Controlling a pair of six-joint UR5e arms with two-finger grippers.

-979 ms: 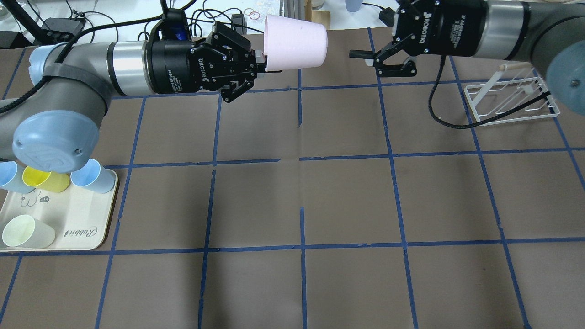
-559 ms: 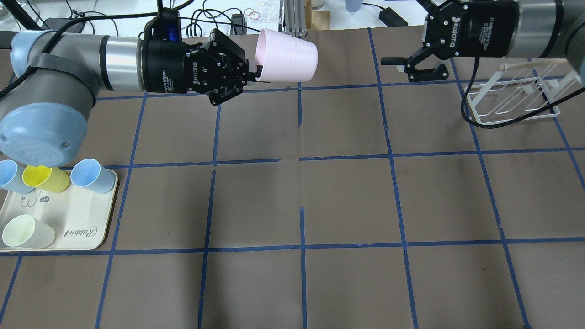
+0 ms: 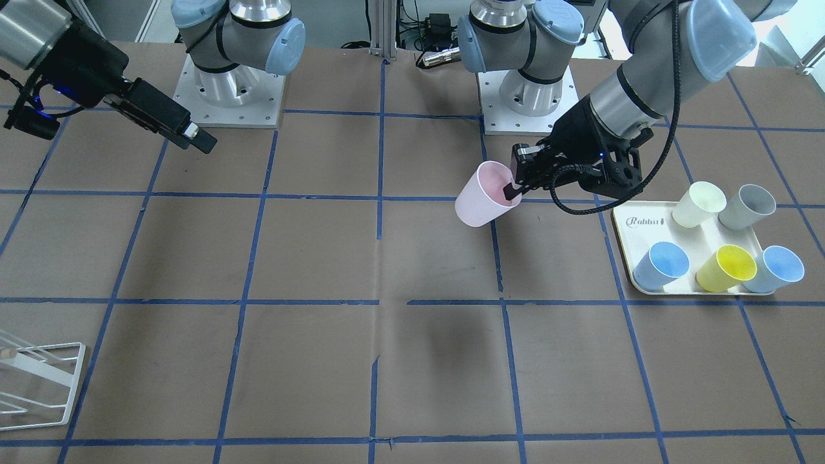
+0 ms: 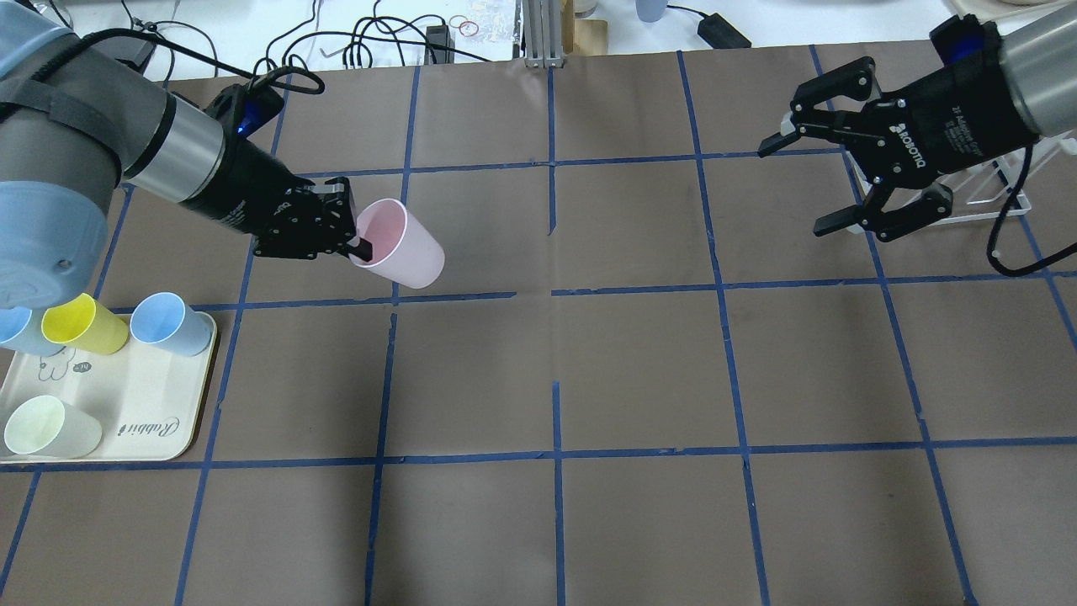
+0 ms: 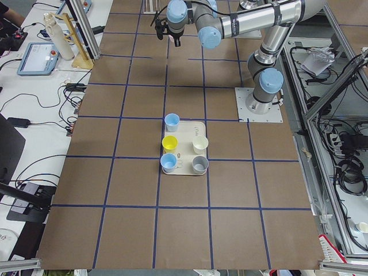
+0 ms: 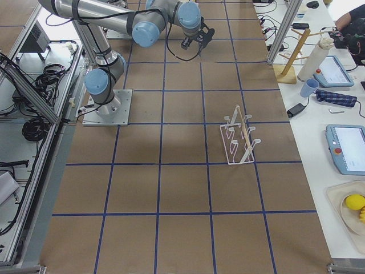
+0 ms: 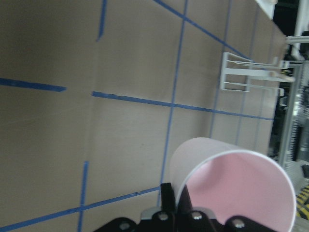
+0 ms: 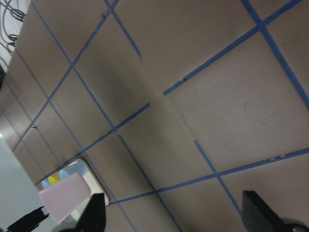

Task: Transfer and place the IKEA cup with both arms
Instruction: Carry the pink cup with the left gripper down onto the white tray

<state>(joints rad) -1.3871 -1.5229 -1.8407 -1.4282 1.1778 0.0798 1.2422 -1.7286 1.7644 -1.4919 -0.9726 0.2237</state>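
Note:
The pale pink IKEA cup (image 4: 405, 250) hangs tilted above the table's left half, mouth facing up and left. My left gripper (image 4: 360, 247) is shut on its rim, one finger inside the cup. The front view shows the same grip (image 3: 512, 190) on the cup (image 3: 480, 196). The left wrist view shows the cup's pink inside (image 7: 236, 191). My right gripper (image 4: 799, 187) is open and empty, held above the far right of the table, well apart from the cup. The right wrist view shows the cup (image 8: 65, 195) far off.
A cream tray (image 4: 160, 438) at the near left holds a yellow cup (image 4: 80, 328), light blue cups (image 4: 172, 324) and a cream-white cup (image 4: 46, 425). A white wire rack (image 4: 1014, 198) stands behind the right gripper. Blue tape lines grid the brown table.
My left arm swung the pink cup from the far centre down and back to the left. My right gripper pulled away to the right, turned, and stayed open.

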